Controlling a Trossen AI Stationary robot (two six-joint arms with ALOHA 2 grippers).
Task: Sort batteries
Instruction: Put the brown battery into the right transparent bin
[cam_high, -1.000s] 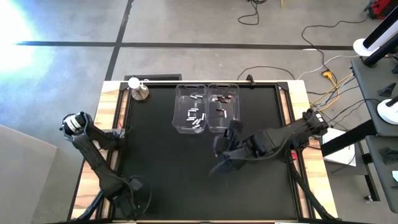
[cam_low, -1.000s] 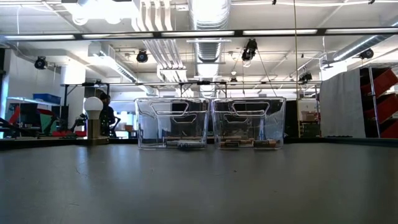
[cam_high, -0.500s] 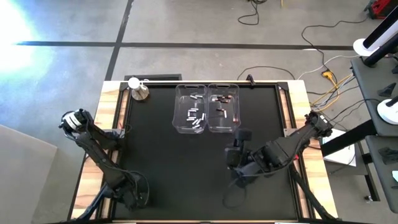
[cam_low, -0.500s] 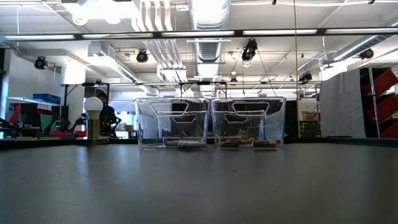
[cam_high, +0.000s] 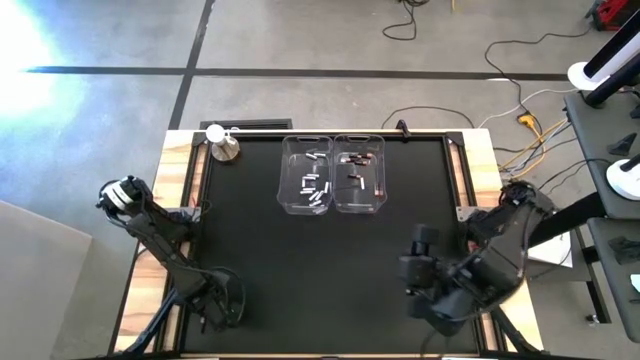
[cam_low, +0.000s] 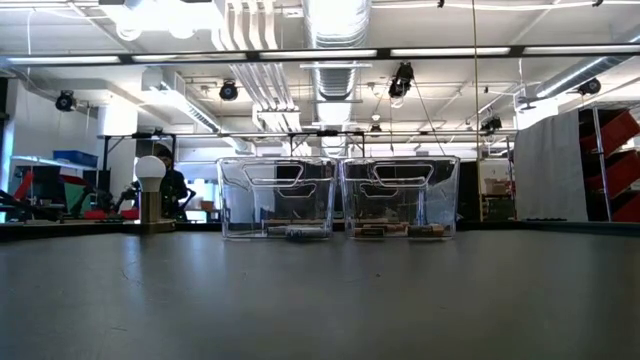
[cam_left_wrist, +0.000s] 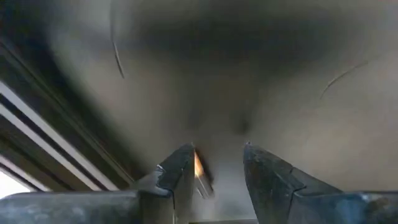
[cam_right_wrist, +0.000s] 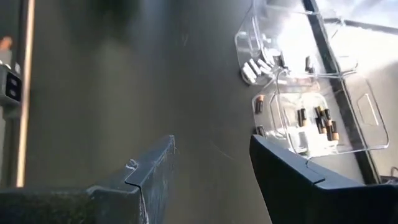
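Batteries (cam_high: 316, 185) all but one sitting sorted in two clear bins (cam_high: 333, 172) mid-desk, right gripper (cam_right_wrist: 211, 165) parted and empty near the front edge, left gripper (cam_left_wrist: 217, 168) empty too, so maybe clipping the desk frame while parking.

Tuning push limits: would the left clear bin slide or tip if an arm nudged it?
Likely slides: the left clear bin looks thin-walled and light, holding only a few silvery batteries. Tipping seems unlikely given its wide base. It could bump the right bin beside it.
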